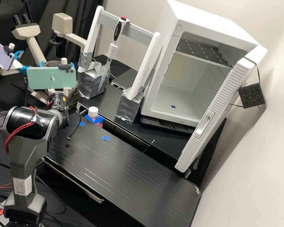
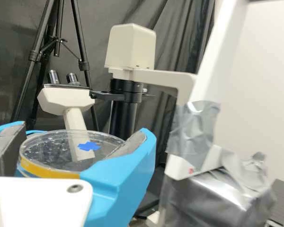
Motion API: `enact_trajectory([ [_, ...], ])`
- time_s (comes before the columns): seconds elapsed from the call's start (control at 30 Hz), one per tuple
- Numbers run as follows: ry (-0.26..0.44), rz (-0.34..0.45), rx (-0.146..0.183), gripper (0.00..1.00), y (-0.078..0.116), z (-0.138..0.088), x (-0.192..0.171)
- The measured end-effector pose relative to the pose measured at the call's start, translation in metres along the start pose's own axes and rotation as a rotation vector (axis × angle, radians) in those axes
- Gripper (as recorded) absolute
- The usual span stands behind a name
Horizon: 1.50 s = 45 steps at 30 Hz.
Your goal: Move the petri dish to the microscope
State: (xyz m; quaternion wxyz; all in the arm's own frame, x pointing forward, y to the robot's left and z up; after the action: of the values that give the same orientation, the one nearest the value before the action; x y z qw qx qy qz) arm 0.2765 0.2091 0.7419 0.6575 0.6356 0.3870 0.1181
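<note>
The gripper (image 1: 57, 64) is partly hidden behind the green phone in the high view, in front of the cream microscope (image 1: 34, 47). Between its blue fingers lies the dark round rim of the petri dish (image 1: 50, 64). In the wrist view, the gripper (image 2: 80, 142) is shut on the clear petri dish (image 2: 52, 153), its grey pads at the dish's two sides. Yellow tape runs round the dish, and a blue mark shows on it. Beyond the held dish stands the microscope (image 2: 66, 101), with eyepieces and a boxy lamp housing. Its stage is hidden from sight.
A white frame (image 1: 150, 63) with a pipette (image 1: 112, 50) stands on taped blocks right of the microscope. An open white incubator (image 1: 192, 91) is farther right. A white-capped bottle (image 1: 93, 113) sits beside the black platform (image 1: 123, 167). A second arm's phone (image 1: 2, 53) is at the left.
</note>
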Motion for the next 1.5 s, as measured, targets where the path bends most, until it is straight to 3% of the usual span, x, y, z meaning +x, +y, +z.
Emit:
enact_trajectory([
  [0.33,-0.041,-0.014,-0.036,0.00,-0.015,-0.004,0.037],
  [0.67,-0.074,-0.067,-0.051,0.00,-0.034,0.001,0.067],
  [0.93,-0.135,-0.102,-0.032,0.00,-0.046,0.017,0.089],
  [1.2,-0.142,-0.110,-0.032,0.00,-0.055,0.028,0.105],
  [1.5,-0.146,-0.107,0.041,0.00,-0.060,0.034,0.114],
])
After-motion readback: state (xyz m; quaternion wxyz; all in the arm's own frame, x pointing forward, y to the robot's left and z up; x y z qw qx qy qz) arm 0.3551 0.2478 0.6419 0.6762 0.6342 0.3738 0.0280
